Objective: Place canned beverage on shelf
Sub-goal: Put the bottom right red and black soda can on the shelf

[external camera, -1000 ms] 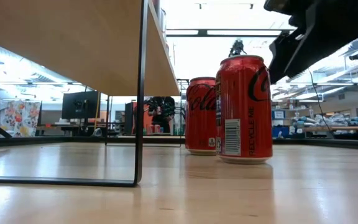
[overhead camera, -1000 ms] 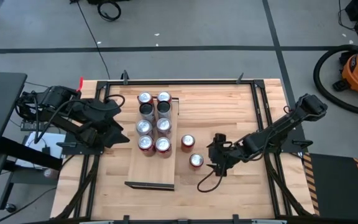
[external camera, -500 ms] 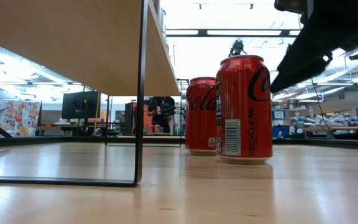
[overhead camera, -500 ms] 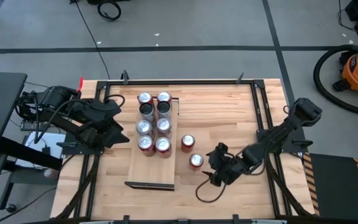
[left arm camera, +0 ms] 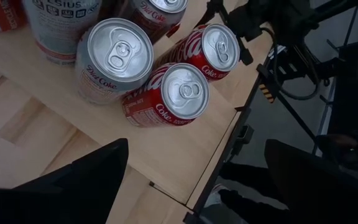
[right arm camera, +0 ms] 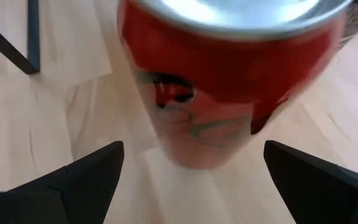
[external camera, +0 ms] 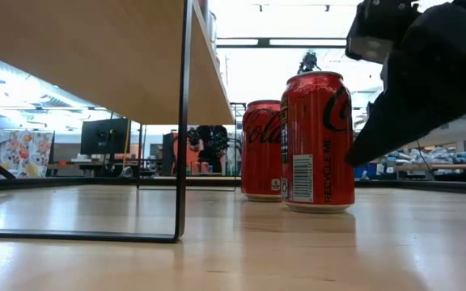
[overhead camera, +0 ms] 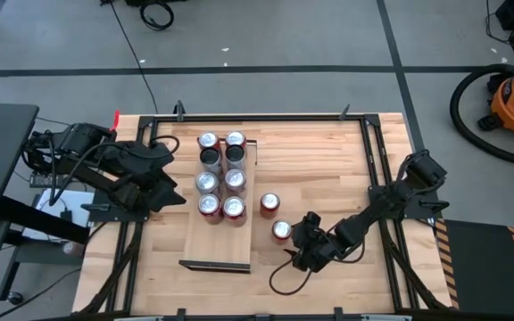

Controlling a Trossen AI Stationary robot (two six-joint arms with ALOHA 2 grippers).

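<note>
Standing upright on the surface beside the pale wooden shelf, the red aluminium drink can looks rigid, smooth, slippery, best gripped mid-wall by the spread-apart right claw.

Bare tabletop right of two cans (shelf half free)

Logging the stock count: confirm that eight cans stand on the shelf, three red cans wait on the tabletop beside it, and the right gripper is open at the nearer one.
Wrong on one count: two red cans wait on the tabletop, not three, as the high view shows. The rest holds: eight cans stand on the shelf, and the open right gripper is at the nearer one.
</note>
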